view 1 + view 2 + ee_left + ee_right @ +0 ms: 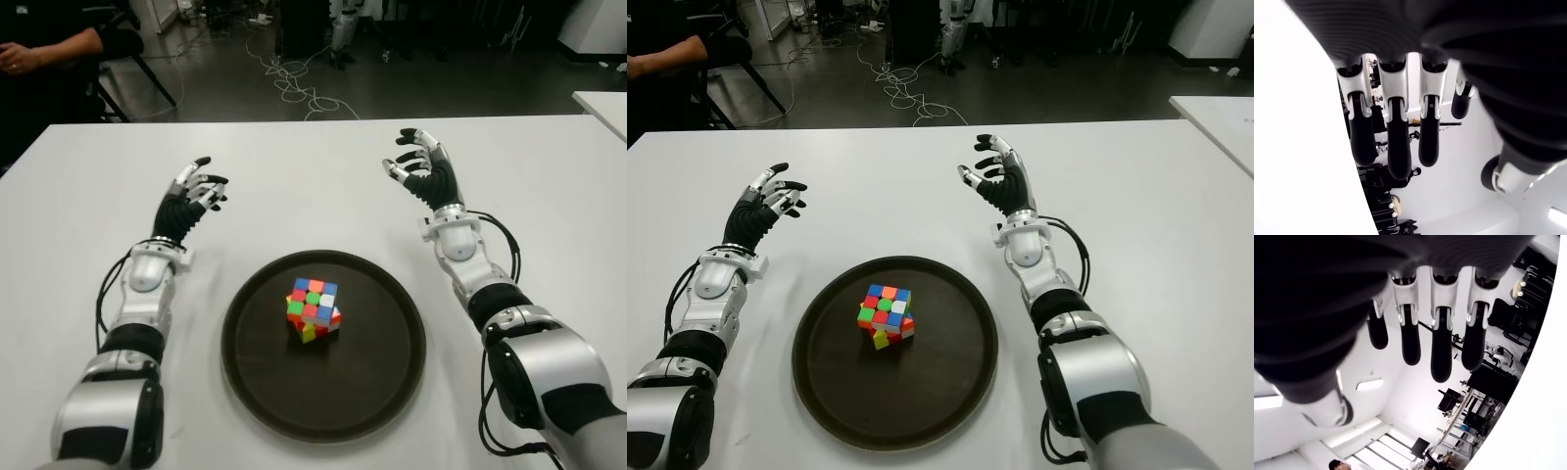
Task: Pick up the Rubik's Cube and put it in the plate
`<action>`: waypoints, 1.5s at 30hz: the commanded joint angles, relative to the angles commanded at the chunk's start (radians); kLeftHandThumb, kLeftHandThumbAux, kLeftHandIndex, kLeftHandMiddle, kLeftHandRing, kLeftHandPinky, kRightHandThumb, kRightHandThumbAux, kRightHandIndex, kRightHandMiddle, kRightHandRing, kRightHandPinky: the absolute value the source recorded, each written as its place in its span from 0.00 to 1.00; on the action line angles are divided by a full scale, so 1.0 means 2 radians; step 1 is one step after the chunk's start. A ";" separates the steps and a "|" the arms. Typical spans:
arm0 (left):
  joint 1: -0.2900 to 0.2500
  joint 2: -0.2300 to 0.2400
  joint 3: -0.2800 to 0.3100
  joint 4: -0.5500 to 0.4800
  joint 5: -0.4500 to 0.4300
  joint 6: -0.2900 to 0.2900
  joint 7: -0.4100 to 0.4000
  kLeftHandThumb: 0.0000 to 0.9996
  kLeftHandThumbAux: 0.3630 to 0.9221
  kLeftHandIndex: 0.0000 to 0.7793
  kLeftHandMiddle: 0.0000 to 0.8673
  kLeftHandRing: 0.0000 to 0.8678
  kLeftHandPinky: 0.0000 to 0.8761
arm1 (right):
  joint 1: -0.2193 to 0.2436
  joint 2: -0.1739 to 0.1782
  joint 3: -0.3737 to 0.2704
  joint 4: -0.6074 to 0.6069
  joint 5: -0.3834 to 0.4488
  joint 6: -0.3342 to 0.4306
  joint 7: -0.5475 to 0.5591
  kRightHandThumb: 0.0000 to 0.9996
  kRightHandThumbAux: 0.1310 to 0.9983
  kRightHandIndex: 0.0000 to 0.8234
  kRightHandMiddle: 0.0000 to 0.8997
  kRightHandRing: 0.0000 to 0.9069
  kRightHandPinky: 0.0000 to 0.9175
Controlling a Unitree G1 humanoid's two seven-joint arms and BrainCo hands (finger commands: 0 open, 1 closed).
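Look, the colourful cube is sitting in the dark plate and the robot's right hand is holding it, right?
Not quite. The Rubik's Cube does sit in the plate, but the right hand is open and away from it, as the left eye view shows.

The right hand (1415, 333) holds nothing, its dark fingers (1441, 352) loosely spread (a person (1336, 464) shows beyond).

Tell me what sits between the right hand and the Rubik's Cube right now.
Only bare white table and the dark plate rim, seen in both eye views. The right hand shows open beyond the plate; the Rubik's Cube lies in the plate.
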 joint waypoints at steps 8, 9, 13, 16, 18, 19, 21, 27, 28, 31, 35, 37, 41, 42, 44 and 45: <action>0.000 0.000 0.000 -0.001 0.000 0.005 -0.001 0.09 0.36 0.18 0.41 0.51 0.53 | -0.004 0.007 -0.035 0.008 0.054 0.053 0.078 0.23 0.65 0.31 0.39 0.43 0.50; -0.001 0.001 0.000 -0.001 0.000 0.005 -0.002 0.09 0.36 0.18 0.41 0.51 0.53 | -0.006 0.008 -0.038 0.008 0.058 0.062 0.084 0.23 0.65 0.31 0.39 0.43 0.50; -0.001 0.001 0.000 0.000 -0.002 0.008 -0.007 0.09 0.36 0.17 0.41 0.51 0.52 | -0.012 0.011 -0.049 0.005 0.074 0.100 0.103 0.24 0.66 0.31 0.38 0.44 0.51; -0.001 0.002 0.001 0.000 -0.004 0.009 -0.009 0.09 0.37 0.17 0.41 0.50 0.52 | -0.013 0.013 -0.053 0.001 0.078 0.113 0.109 0.24 0.67 0.32 0.38 0.44 0.51; -0.001 0.002 0.001 0.000 -0.004 0.009 -0.010 0.09 0.36 0.16 0.41 0.50 0.53 | -0.013 0.013 -0.054 -0.001 0.079 0.117 0.111 0.25 0.67 0.32 0.38 0.44 0.51; -0.001 0.002 0.002 0.001 -0.004 0.009 -0.010 0.09 0.36 0.16 0.41 0.50 0.53 | -0.013 0.014 -0.055 -0.002 0.080 0.119 0.111 0.25 0.68 0.33 0.38 0.44 0.51; -0.002 0.002 0.003 0.003 -0.005 0.010 -0.011 0.10 0.36 0.16 0.41 0.50 0.53 | -0.013 0.015 -0.056 -0.003 0.081 0.120 0.112 0.25 0.68 0.33 0.38 0.44 0.51; -0.004 0.002 0.005 0.006 -0.008 0.013 -0.012 0.10 0.37 0.16 0.42 0.50 0.52 | -0.013 0.015 -0.056 -0.005 0.080 0.119 0.114 0.22 0.68 0.33 0.38 0.43 0.50; -0.004 0.001 0.005 0.006 -0.008 0.013 -0.012 0.10 0.37 0.16 0.42 0.50 0.52 | -0.012 0.015 -0.056 -0.006 0.079 0.119 0.114 0.22 0.68 0.33 0.38 0.43 0.51; -0.005 0.001 0.006 0.006 -0.009 0.015 -0.012 0.10 0.38 0.17 0.41 0.49 0.51 | -0.013 0.015 -0.056 -0.006 0.080 0.119 0.114 0.23 0.68 0.34 0.38 0.44 0.51; -0.005 0.001 0.006 0.007 -0.008 0.016 -0.012 0.11 0.39 0.17 0.41 0.48 0.51 | -0.013 0.015 -0.057 -0.006 0.079 0.120 0.112 0.25 0.69 0.35 0.39 0.44 0.52; -0.005 0.001 0.006 0.006 -0.009 0.015 -0.012 0.11 0.39 0.16 0.40 0.48 0.51 | -0.014 0.016 -0.057 -0.006 0.080 0.120 0.111 0.27 0.69 0.36 0.39 0.45 0.52; -0.005 0.000 0.006 0.007 -0.008 0.014 -0.012 0.10 0.39 0.16 0.40 0.48 0.52 | -0.014 0.016 -0.059 -0.005 0.080 0.120 0.109 0.29 0.70 0.37 0.40 0.45 0.52; -0.005 0.000 0.006 0.007 -0.008 0.013 -0.012 0.10 0.39 0.15 0.40 0.48 0.51 | -0.014 0.016 -0.059 -0.005 0.080 0.120 0.109 0.29 0.69 0.37 0.41 0.46 0.53; -0.005 0.000 0.006 0.008 -0.008 0.012 -0.013 0.10 0.39 0.15 0.40 0.48 0.51 | -0.014 0.017 -0.060 -0.005 0.080 0.119 0.107 0.29 0.69 0.38 0.41 0.46 0.53; -0.005 0.000 0.006 0.008 -0.008 0.012 -0.013 0.10 0.40 0.16 0.40 0.49 0.52 | -0.014 0.017 -0.061 -0.006 0.080 0.119 0.107 0.29 0.69 0.38 0.41 0.47 0.53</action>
